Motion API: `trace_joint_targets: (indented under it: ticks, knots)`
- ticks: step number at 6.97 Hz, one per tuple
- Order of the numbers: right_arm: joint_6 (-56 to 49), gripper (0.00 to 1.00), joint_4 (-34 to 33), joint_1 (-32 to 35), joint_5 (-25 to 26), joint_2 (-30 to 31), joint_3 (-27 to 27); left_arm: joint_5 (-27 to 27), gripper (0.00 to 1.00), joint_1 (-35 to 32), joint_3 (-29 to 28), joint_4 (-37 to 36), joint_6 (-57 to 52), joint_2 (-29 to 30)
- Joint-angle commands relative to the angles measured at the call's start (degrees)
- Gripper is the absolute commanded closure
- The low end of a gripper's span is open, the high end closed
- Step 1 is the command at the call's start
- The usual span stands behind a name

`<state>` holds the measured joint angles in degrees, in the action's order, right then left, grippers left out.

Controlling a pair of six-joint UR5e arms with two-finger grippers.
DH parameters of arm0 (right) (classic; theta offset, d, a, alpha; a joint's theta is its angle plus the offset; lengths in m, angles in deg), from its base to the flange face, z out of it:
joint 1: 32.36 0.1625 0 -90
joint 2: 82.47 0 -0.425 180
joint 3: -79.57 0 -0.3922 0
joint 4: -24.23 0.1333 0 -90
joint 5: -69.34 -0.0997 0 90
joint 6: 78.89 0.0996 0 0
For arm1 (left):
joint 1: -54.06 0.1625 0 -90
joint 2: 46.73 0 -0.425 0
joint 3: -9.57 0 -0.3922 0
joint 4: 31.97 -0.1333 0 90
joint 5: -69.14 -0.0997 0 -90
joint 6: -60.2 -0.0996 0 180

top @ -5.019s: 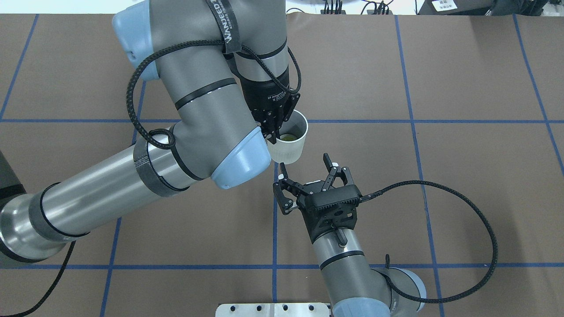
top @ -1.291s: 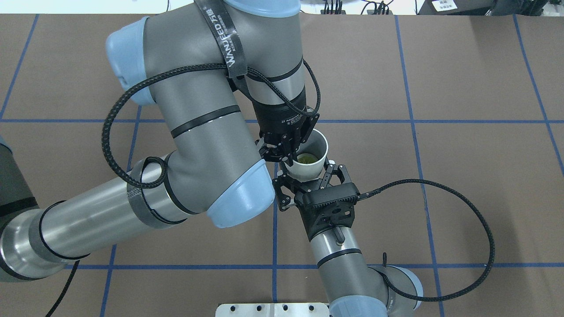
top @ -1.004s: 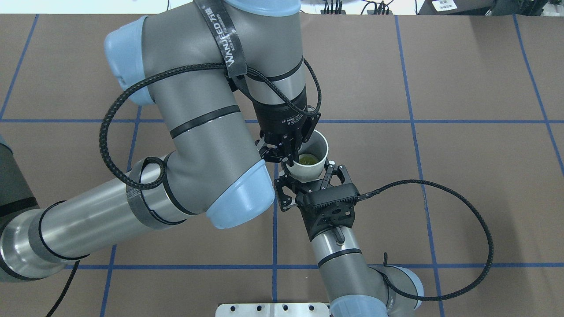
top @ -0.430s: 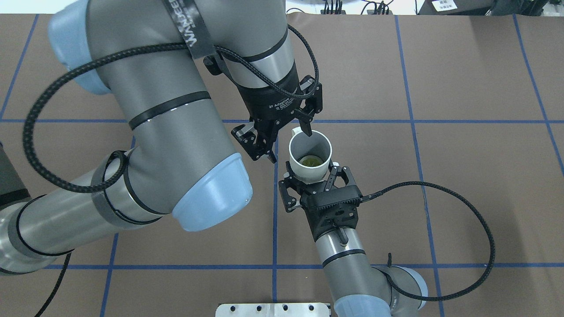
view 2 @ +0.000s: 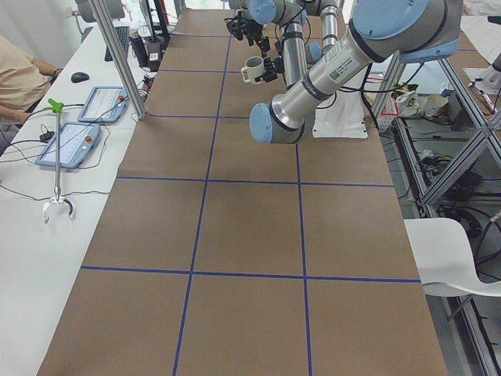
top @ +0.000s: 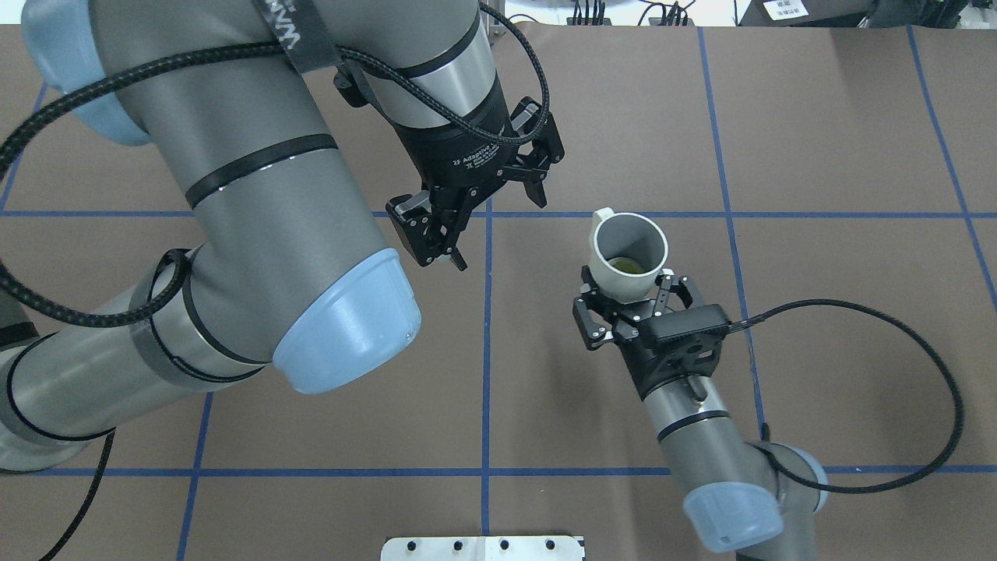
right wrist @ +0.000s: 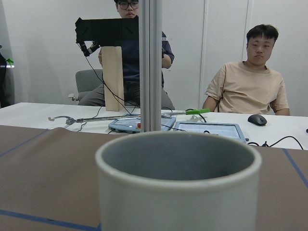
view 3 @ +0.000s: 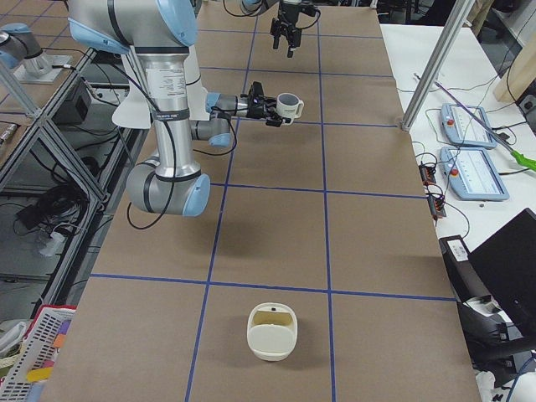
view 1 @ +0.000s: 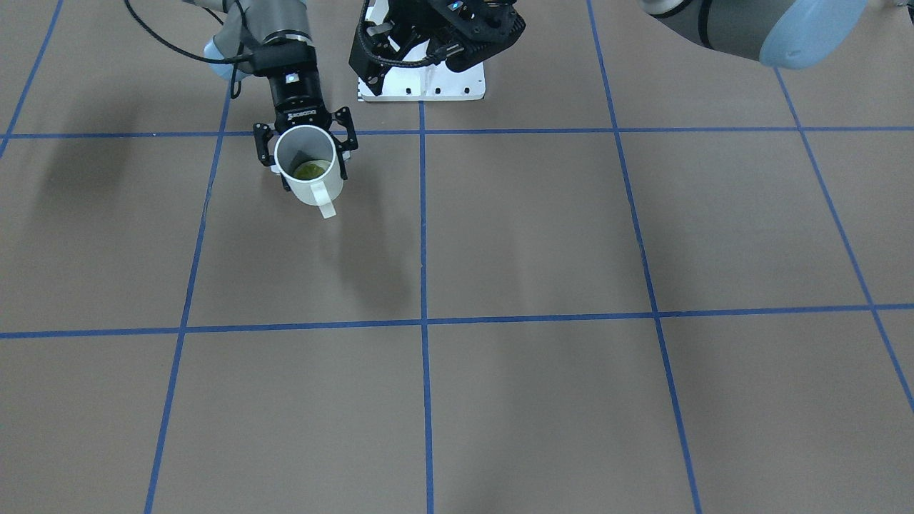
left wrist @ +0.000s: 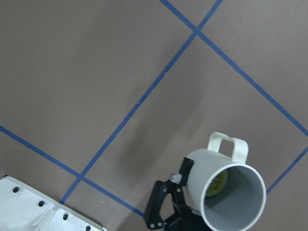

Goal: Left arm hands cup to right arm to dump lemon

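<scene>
Clamping the cup [top: 632, 245] round its lower wall, the right end effector [top: 625, 278] held it upright above the tabletop [top: 818, 156], mouth up, lemon [top: 625, 266] inside; the left end effector [top: 500, 234] hung spread and empty, just to the cup's left.

lemon [top: 625, 266] partly hidden by cup [top: 615, 282] wall, cup bottom cut off in right wrist view

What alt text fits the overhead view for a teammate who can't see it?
The right gripper holds the cup upright, jaws shut on its body, the lemon inside and the handle pointing away from the robot. The left gripper hangs apart to the cup's left, jaws open and empty.
</scene>
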<state>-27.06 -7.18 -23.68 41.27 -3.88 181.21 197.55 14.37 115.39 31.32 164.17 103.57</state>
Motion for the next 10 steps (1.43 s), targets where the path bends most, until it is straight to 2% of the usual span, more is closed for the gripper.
trace_joint_targets:
  ticks: [1,3,4,5,6,7,8,9,10]
  knots:
    - [0.12,0.91,10.79,4.41,-3.31,15.29,0.76,-0.35,0.0,0.31,-0.43,0.09,-0.09,-0.27]
    - [0.9,0.92,30.86,7.05,-5.58,29.36,-1.07,-0.43,0.0,0.4,-0.61,0.09,-0.09,-0.53]
    - [1.17,1.0,43.5,8.54,-8.47,33.0,-6.22,-0.87,0.0,0.4,-0.61,0.17,-0.09,-0.62]
    - [1.17,1.0,59.72,8.99,-9.19,33.3,-18.37,-1.57,0.0,0.49,-0.7,0.17,-0.18,-0.62]
    - [1.17,1.0,70.67,11.6,-13.38,32.43,-29.02,-1.58,0.0,0.49,-0.78,0.26,-0.09,-0.62]
    - [3.09,1.0,75.48,14.85,-17.42,32.42,-33.12,-1.58,0.0,0.57,-0.78,0.18,-0.09,-0.62]
    - [9.46,1.0,81.18,15.05,-17.46,32.51,-36.04,-1.67,0.0,0.66,-0.78,0.17,-0.09,-0.62]
    - [11.09,1.0,85.85,15.4,-17.9,32.95,-41.03,-1.75,0.0,0.58,-0.87,0.26,-0.09,-0.62]
    - [14.5,1.0,89.03,16.1,-17.9,32.78,-41.68,-2.45,0.0,0.66,-0.87,0.26,-0.18,-0.62]
